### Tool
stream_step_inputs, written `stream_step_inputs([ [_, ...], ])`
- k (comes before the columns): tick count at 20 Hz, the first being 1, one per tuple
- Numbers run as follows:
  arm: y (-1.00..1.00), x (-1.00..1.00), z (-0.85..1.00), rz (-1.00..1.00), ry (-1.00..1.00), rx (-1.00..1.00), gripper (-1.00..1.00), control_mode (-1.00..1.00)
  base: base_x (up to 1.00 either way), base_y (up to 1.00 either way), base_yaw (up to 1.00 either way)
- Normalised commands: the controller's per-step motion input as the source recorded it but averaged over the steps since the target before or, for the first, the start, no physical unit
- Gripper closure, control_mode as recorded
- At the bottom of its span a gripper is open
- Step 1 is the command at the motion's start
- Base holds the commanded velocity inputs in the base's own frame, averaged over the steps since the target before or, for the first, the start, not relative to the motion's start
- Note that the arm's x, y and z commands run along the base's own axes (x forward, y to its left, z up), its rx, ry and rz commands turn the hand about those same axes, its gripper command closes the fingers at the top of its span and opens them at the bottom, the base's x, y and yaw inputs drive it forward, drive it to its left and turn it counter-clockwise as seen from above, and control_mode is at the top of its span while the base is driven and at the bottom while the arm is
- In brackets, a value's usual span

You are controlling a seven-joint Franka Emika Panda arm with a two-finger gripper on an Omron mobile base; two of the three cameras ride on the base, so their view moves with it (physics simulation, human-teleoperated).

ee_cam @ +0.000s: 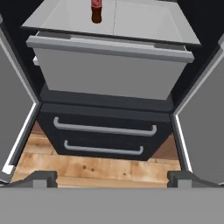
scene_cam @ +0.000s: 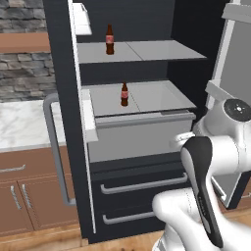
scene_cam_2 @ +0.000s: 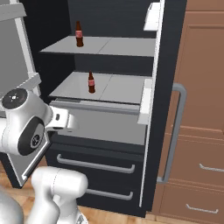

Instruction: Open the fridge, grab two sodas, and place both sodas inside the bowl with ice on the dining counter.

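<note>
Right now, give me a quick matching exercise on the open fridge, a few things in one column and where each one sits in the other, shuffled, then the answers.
Things:
1. upper soda
2. lower soda
3. bottom drawers
4. gripper

Places:
A. under the grey bin, above the wood floor
B. top shelf
C. low, open, facing the fridge front
D. shelf just above the grey bin

Pairs: 1-B, 2-D, 3-A, 4-C

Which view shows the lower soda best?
The left base view: the lower soda stands whole on the lower shelf, label visible. The right base view shows it whole too, about the same size. The hand view catches just its bottom part, cut by the top edge.
</note>
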Motion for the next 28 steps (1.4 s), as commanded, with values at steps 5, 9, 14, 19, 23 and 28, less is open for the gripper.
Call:
stream_step_inputs([
  [5, 0.02, -0.37, -0.01, 0.00, -0.01, 0.00, -1.00, -1.00, 0.00, 0.00, 0.00],
  [9, 0.05, -0.12, -0.02, 0.00, 0.00, 0.00, -1.00, -1.00, 0.00, 0.00, 0.00],
  [14, 0.00, 0.03, -0.02, 0.00, 0.00, 0.00, -1.00, -1.00, 0.00, 0.00, 0.00],
  [19, 0.00, 0.00, 0.00, 0.00, 0.00, 0.00, -1.00, 1.00, 0.48, 0.02, 0.00],
  [23, 0.00, 0.00, 0.00, 0.00, 0.00, 0.00, -1.00, 1.00, 0.63, 0.00, 0.00],
  [28, 0.00, 0.00, 0.00, 0.00, 0.00, 0.00, -1.00, 1.00, 0.67, 0.02, 0.00],
])
